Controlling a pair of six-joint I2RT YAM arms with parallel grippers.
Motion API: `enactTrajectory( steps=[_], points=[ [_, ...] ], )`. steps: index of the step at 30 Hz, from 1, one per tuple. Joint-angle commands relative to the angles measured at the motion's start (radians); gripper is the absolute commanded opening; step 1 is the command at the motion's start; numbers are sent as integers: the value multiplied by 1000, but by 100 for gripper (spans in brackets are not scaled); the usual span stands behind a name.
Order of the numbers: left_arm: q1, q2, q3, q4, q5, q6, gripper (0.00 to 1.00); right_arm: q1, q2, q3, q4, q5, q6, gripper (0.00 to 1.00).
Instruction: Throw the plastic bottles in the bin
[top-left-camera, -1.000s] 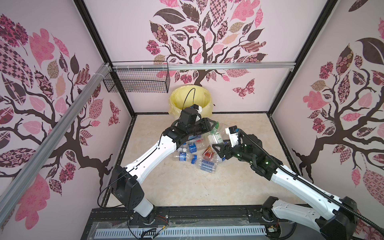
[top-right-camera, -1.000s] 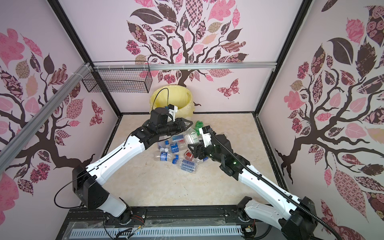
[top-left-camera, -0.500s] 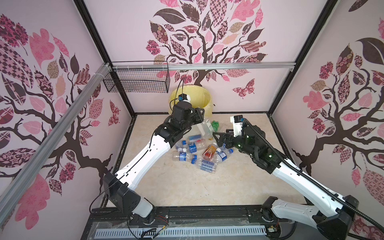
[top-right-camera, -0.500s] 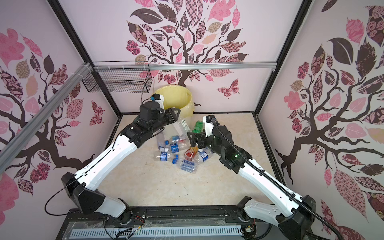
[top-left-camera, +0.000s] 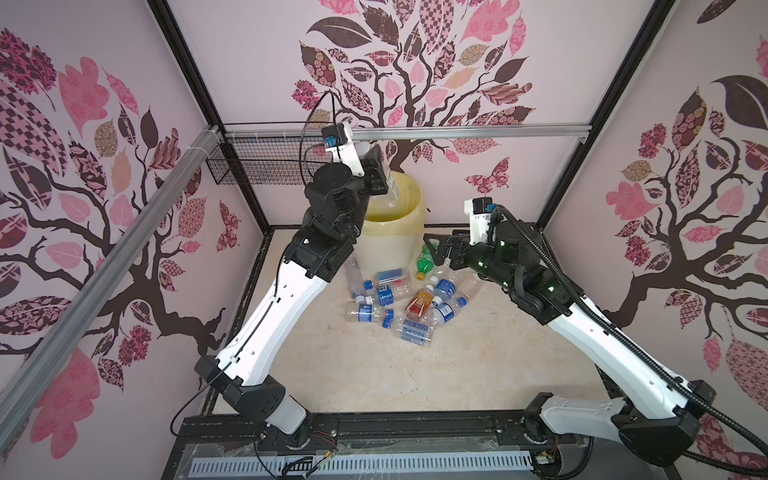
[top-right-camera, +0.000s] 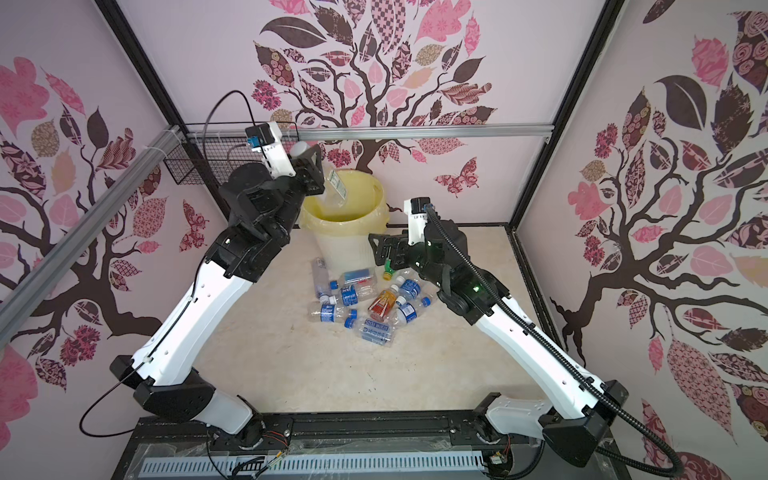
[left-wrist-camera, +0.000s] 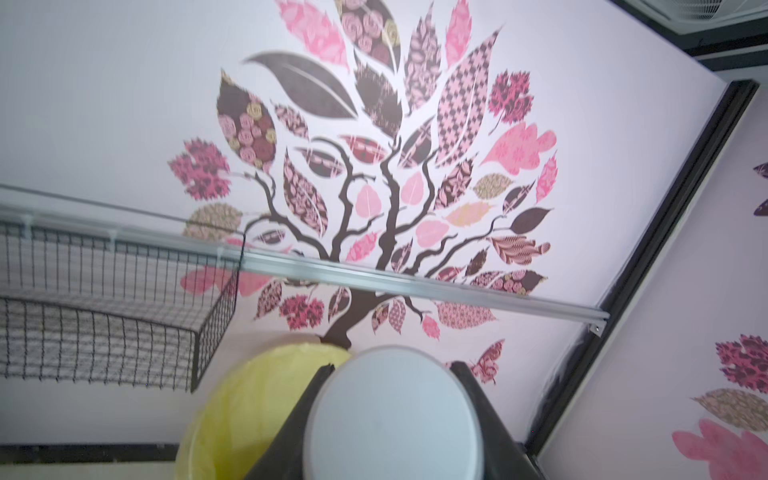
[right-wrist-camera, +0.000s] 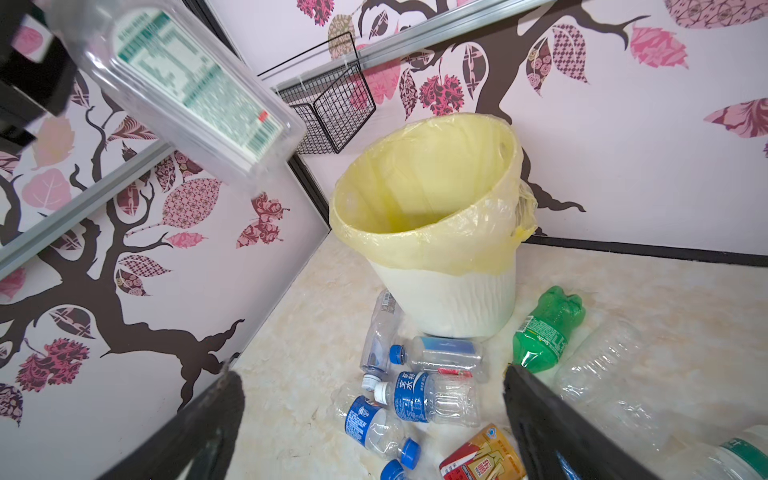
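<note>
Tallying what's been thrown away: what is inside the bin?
Only the pale yellow bag lining the bin shows; no bottle visible inside. The bottom is hidden by the near rim, and the clear bottle in the left gripper covers part of the opening.

You've got a matt, ribbed cream plastic bin (right-wrist-camera: 457, 303), lined with a thin, wrinkled, glossy yellow film bag (right-wrist-camera: 436, 245). Clear bottles (right-wrist-camera: 440, 399) and the white-label bottle (right-wrist-camera: 187, 83) are glossy, crinkled plastic. Surface (top-left-camera: 374, 374) looks smooth, marbled. Basket (left-wrist-camera: 104, 332) is black wire mesh; rail (left-wrist-camera: 415, 286) is brushed metal.
</note>
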Motion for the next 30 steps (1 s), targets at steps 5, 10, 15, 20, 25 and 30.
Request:
enactTrajectory(
  steps=[5,10,15,20,25,30],
  points=[
    [2,34,134,195,-23,239,32,8,-7,18,-38,18,-26,100],
    [38,112,197,160,-40,202,32,8,-7,-19,-19,20,-11,100],
    [146,286,278,4,27,12,47,8,2,-38,-12,0,11,100],
    [169,329,277,-79,106,-91,84,8,-7,-50,-24,-2,19,100],
    [159,316,282,-119,122,-91,97,9,-21,-76,-22,2,28,100],
    [149,261,241,-122,138,-90,97,8,-28,-93,-19,1,47,100]
  ],
)
